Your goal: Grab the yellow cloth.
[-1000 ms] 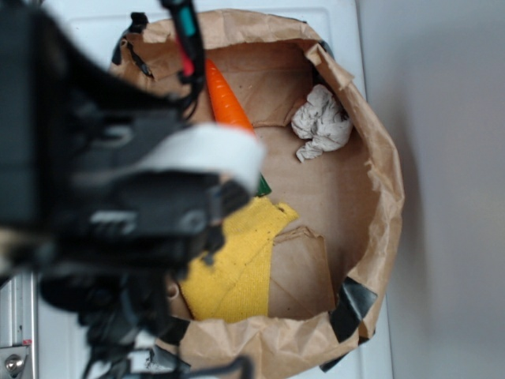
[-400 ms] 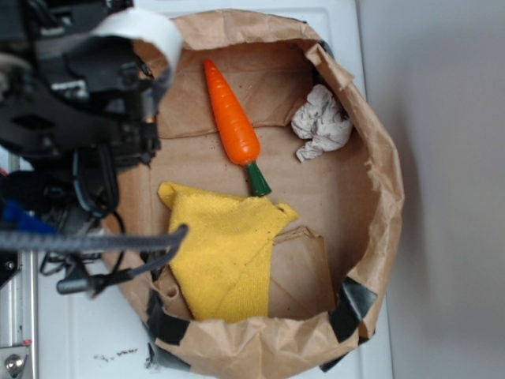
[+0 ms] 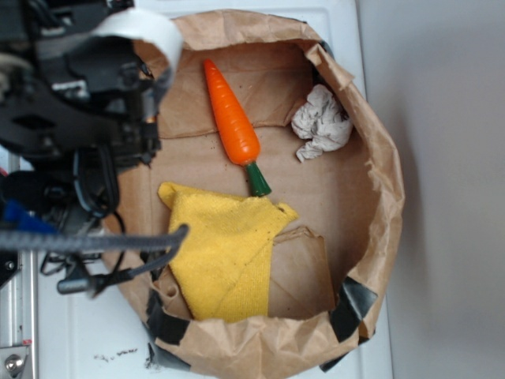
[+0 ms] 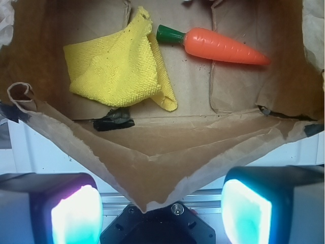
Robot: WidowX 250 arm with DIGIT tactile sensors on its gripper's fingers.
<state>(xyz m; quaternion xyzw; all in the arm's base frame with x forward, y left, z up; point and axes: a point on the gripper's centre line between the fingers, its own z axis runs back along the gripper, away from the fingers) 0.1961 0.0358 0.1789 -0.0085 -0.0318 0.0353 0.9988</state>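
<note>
Yellow cloth (image 4: pixel 118 68) (nubbly terry, folded) lies in the paper bag (image 4: pixel 152 157); end effector (image 4: pixel 157 213) spread.

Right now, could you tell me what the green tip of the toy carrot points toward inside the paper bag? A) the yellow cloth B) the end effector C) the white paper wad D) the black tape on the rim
A: the carrot has its green end lowest in the exterior view, right beside the upper edge of the yellow cloth, while the white paper wad lies off to one side.
</note>
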